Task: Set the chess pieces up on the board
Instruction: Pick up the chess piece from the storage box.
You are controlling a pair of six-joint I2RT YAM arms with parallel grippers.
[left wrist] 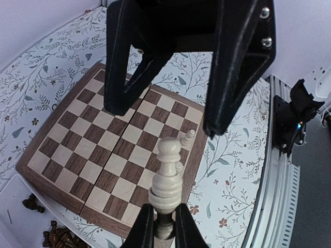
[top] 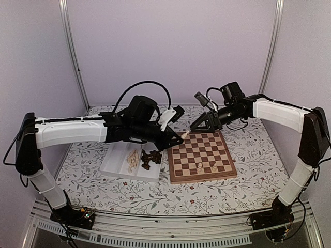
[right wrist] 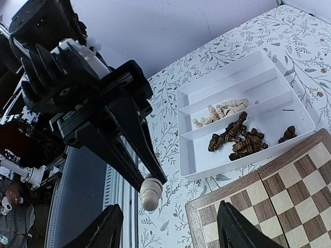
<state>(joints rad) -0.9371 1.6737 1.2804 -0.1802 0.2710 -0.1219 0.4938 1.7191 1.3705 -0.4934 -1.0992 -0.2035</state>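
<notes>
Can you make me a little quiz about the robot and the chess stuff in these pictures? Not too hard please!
1. True or false: the left hand is pinching a pale chess piece above the board.
2. Pick one: how many pieces are standing on the board right now? A) none B) two C) eight
3. Fill in the missing word: the dark pieces are lying in a white ____.

Key
1. True.
2. B, two pale ones near the front edge.
3. tray
</notes>
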